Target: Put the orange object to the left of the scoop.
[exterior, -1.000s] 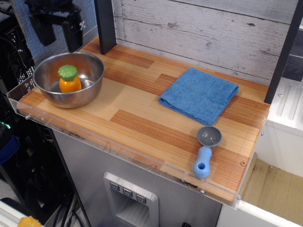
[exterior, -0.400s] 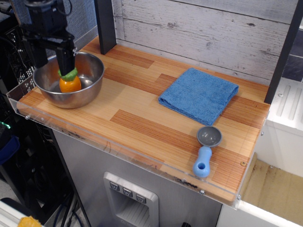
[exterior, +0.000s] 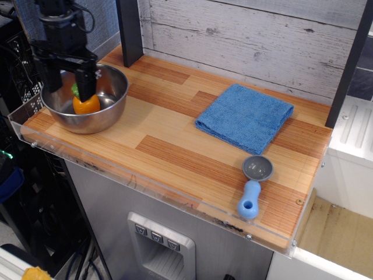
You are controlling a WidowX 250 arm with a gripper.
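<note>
Orange object [exterior: 87, 105] sits in steel bowl [exterior: 111, 116] behind right finger.

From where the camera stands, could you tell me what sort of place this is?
Probably a mock kitchen counter built for robot trials: a wood-look worktop with a clear plastic lip, a plank-pattern backdrop, and kitchen props, a steel bowl, a folded blue cloth and a scoop.

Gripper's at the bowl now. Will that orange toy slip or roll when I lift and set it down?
The orange object looks glossy and rounded, so it may slip between the fingers. Set on the table, it could roll. It seems small and probably light.
</note>
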